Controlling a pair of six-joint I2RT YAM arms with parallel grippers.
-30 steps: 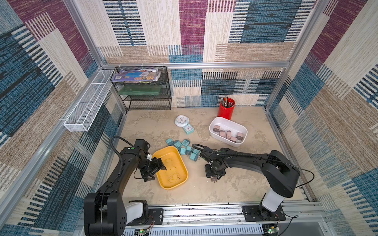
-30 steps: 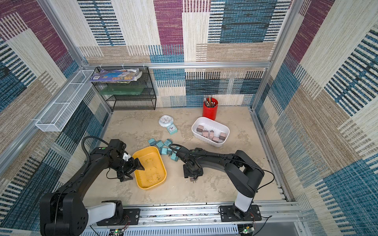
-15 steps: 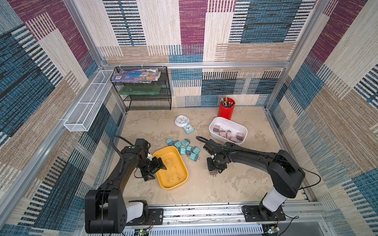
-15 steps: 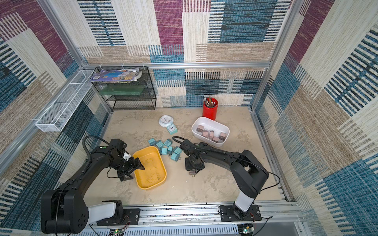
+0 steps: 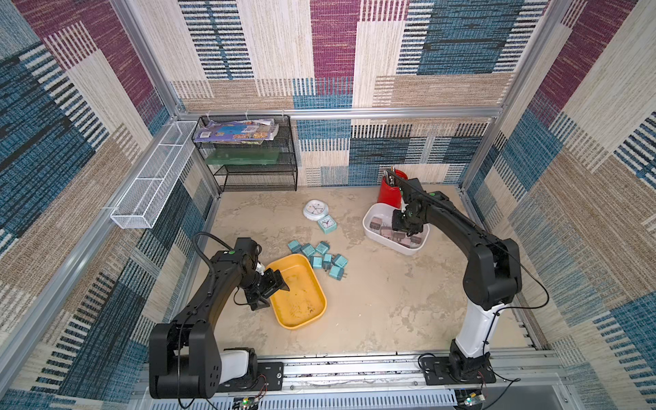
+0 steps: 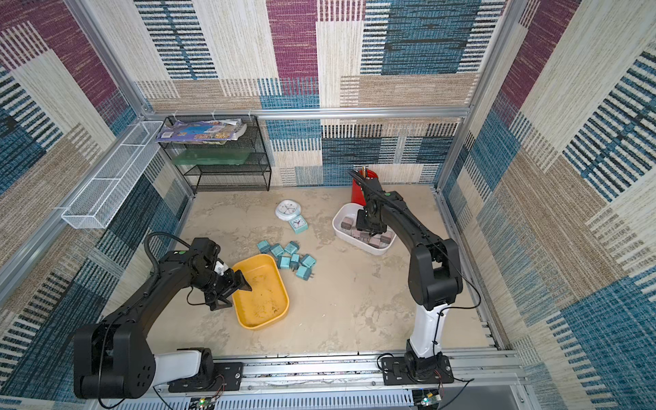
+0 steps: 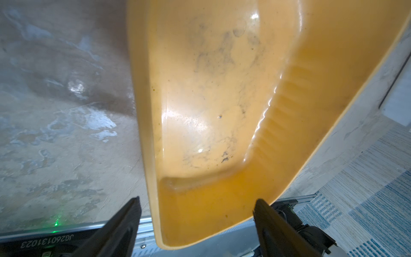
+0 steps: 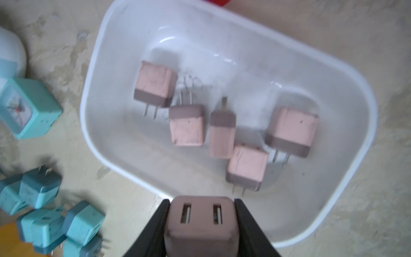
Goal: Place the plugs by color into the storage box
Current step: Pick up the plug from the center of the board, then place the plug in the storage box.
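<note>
Five mauve plugs in box, right tool clamping sixth

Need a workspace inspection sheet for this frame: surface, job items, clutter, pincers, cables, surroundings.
Surface: beige mottled tabletop, patchy.
Job's things: five mauve plugs lie in the white tub; teal plugs are clustered on the tabletop beside the yellow tub, which holds nothing.
Clutter: round white clock, square teal clock, red cup, black wire rack, white mesh basket.
Grippers: left pincer open, straddling the yellow tub's rim; right pincer shut on a sixth mauve plug above the white tub.
Cables: black cable loops off the left arm; loose wires by the base rail.
Surroundings: patterned fabric walls, aluminium frame.
</note>
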